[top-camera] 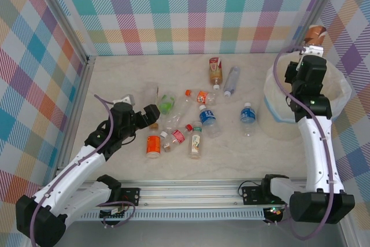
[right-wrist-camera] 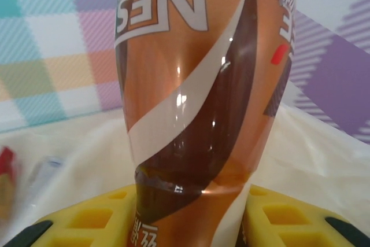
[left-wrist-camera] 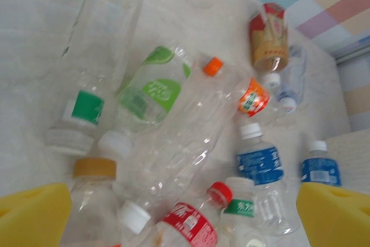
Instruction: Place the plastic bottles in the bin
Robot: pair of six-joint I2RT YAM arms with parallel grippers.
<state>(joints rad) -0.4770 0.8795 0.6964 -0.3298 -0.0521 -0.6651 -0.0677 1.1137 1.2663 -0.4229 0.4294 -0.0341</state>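
My right pincer [top-camera: 314, 43] is opening around a brown bottle [top-camera: 316, 31] above the bin [top-camera: 270, 93]'s far rim, undropped; about a dozen plastic bottles [top-camera: 199, 121] lie left of the bin on the desk [top-camera: 115, 73], near my spread left pincer [top-camera: 151, 116].

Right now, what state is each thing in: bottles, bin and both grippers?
loose bottles, lying on the table
brown bottle, between opening fingers over the bin
bin, upright, bag-lined, open top
left gripper, open above the loose bottles
right gripper, opening around the brown bottle
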